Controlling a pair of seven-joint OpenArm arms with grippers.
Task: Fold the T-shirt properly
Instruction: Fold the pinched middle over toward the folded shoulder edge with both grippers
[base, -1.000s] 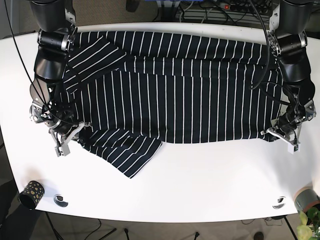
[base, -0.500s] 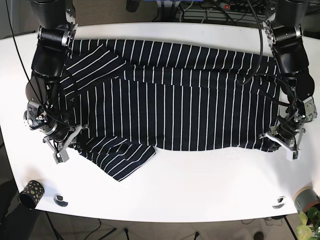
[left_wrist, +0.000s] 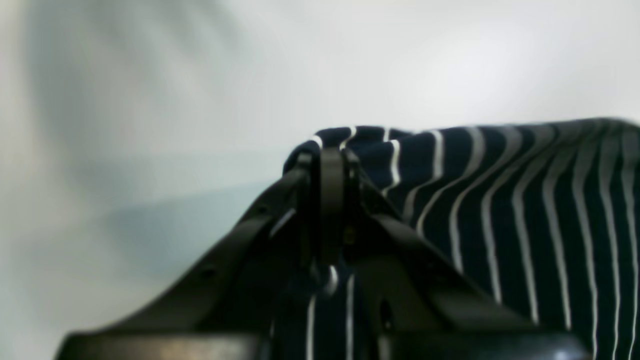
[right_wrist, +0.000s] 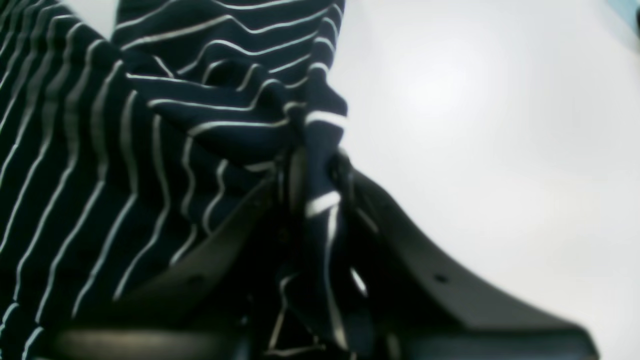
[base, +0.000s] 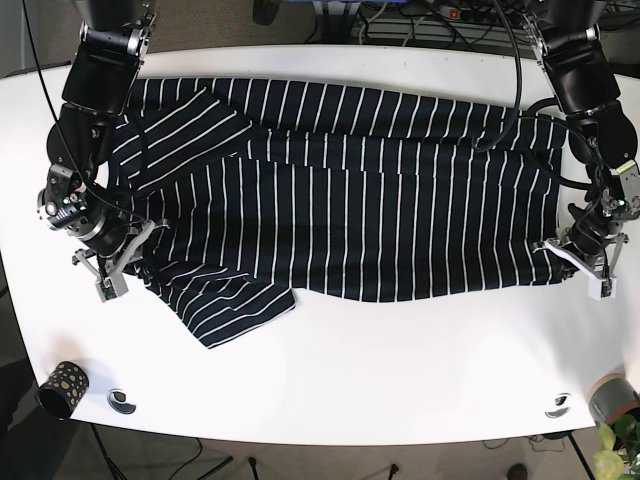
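The white counter (base: 400, 370) carries the navy striped T-shirt (base: 350, 200), spread wide across its middle with one sleeve folded over near the far corner on my right side and another flap trailing toward the near edge. My left hand (base: 585, 272) is clamped on the shirt's near corner at the other end, and my right hand (base: 118, 275) is clamped on a bunched fold of fabric at the opposite near corner
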